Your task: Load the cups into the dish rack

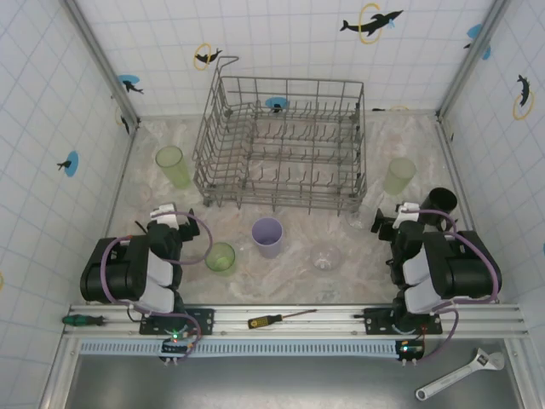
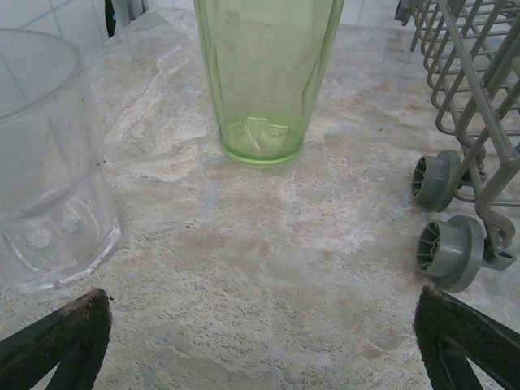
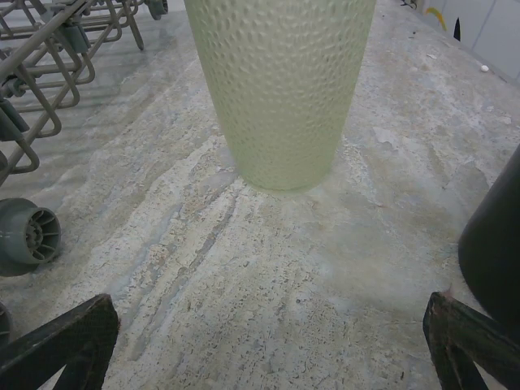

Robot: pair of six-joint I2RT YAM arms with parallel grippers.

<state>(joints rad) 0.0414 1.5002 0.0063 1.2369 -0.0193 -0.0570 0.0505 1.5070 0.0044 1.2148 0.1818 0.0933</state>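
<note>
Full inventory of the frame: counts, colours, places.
grey wire dish rack: one, grey, far centre
translucent green tumblers: two, green, one left of rack, one by left arm
dimpled pale green tumbler: one, right of rack
lavender plastic cup: one, before rack
black mug: one, beside right arm
clear glasses: at least two, one before rack, one by left arm
screwdrivers: two, green-handled and yellow-black, near rail
silver wrench: one, near right corner
left pincer: one, black, open, empty
right pincer: one, black, open, empty

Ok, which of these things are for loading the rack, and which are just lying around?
For the job: dish rack, green tumblers, lavender cup, clear glass, black mug.
Lying about: screwdrivers, wrench.
</note>
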